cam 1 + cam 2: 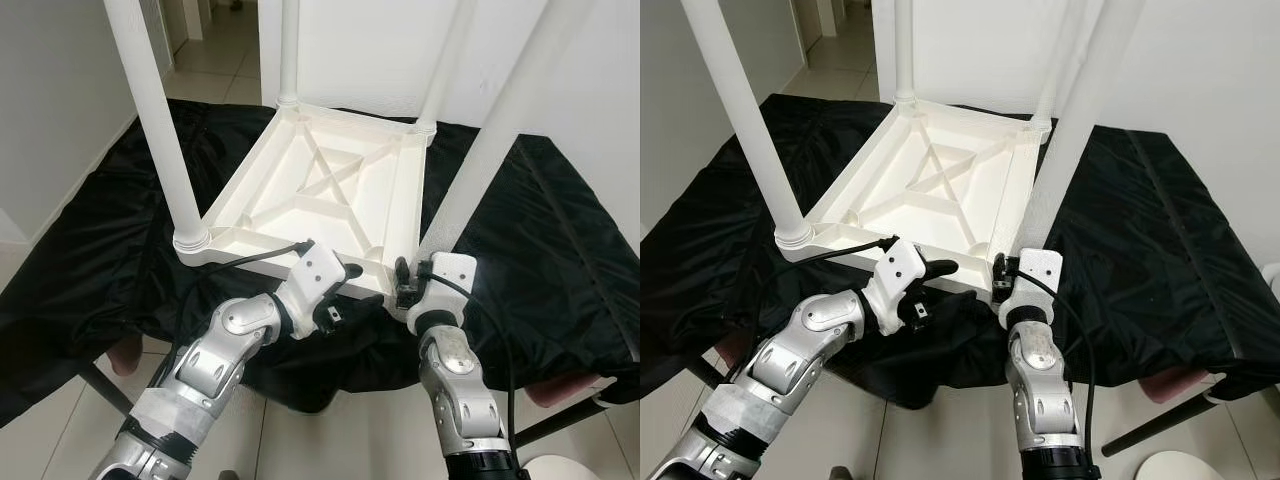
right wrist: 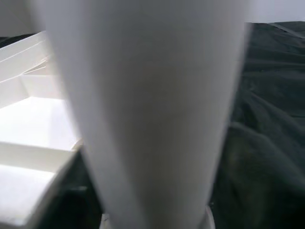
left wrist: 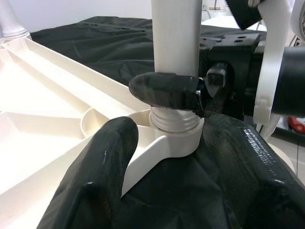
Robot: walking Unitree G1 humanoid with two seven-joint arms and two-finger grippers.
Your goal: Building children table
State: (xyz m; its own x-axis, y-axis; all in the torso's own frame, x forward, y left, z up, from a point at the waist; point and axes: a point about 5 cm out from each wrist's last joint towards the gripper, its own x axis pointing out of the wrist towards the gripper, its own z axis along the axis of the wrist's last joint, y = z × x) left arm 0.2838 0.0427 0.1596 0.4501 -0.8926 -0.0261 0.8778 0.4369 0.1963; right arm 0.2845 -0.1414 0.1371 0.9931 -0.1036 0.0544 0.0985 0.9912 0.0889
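While upturned on black cloth (image 1: 560, 250), table leg (image 3: 175, 43) inside right gripper (image 3: 167, 90).

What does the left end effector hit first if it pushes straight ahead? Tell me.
Probably the near-right table leg just above its corner socket; the left end effector points at it, but neither fingertip appears to touch it yet.

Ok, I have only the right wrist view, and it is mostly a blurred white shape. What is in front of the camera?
Observer: The near-right leg of the upside-down table. The right gripper is at its base.
Operator: Is it screwed fully in?
Observer: Not certain. A ribbed collar shows above the corner socket.
Operator: Where is the left gripper?
Observer: The left gripper is at the same corner, open, holding nothing.
Operator: And the other legs?
Observer: The other three legs stand upright in their corners.
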